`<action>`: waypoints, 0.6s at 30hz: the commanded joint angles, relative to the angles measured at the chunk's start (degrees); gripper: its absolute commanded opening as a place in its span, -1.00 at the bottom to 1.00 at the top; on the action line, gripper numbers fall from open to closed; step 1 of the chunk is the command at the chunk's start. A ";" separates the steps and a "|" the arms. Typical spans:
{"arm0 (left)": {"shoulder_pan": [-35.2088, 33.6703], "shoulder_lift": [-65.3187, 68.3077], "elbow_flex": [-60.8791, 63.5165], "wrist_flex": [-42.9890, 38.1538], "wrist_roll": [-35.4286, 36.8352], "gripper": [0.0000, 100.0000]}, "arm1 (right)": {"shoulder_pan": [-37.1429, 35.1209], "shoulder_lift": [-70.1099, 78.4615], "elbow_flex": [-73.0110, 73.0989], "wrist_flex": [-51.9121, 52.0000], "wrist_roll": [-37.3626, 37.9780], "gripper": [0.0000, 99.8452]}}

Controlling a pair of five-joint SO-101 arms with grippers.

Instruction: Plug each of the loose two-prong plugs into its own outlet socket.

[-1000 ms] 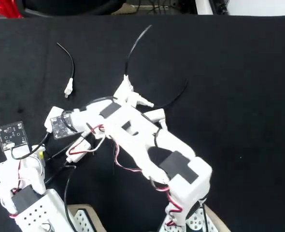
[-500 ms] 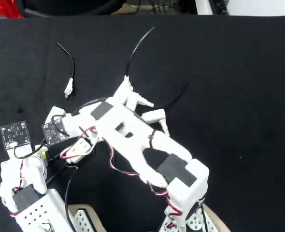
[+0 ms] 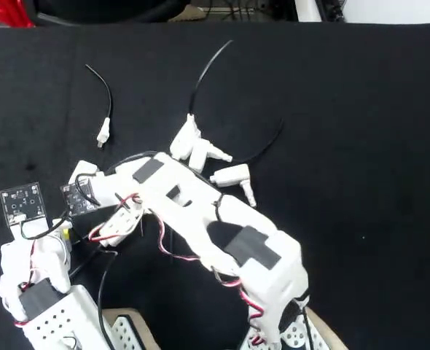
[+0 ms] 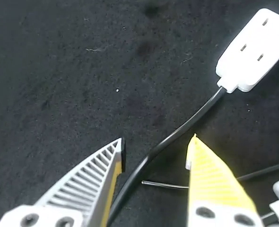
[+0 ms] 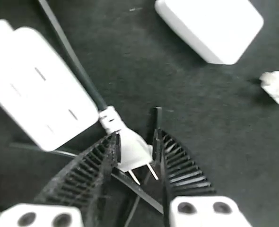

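Observation:
My right gripper [image 5: 135, 130] is closing around the body of a white two-prong plug [image 5: 130, 150], with the prongs pointing back toward the wrist. Close beside it lies a white outlet block [image 5: 35, 85] with slots on top and a black cable. My left gripper [image 4: 156, 141] is open just above the mat, its white and yellow fingers on either side of a black cable [image 4: 187, 130]. That cable runs to a white outlet block [image 4: 253, 49]. Another loose plug [image 3: 103, 133] on a short black cable lies at the far left of the mat.
Three white plug or socket pieces [image 3: 186, 137] [image 3: 209, 153] [image 3: 233, 175] with black cables lie mid-table beside the right arm [image 3: 171, 197]. A white block [image 5: 210, 26] and a small white piece [image 5: 276, 85] lie beyond the plug between the right gripper's fingers. Black mat covers the table.
The right arm has shifted slightly left, uncovering a little more of the white pieces mid-table. The left arm has barely shifted.

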 commanded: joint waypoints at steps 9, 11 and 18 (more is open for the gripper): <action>0.66 -0.26 -0.22 -1.14 -0.44 -0.55 | -0.18 5.67 -11.30 14.33 4.57 -0.74; 0.66 -0.26 -0.22 -1.14 -0.44 -0.55 | 0.26 6.02 -11.30 14.33 5.63 -0.75; 0.66 -0.26 -0.22 -1.14 -0.44 -0.55 | 0.35 7.34 -11.47 21.45 13.01 -0.74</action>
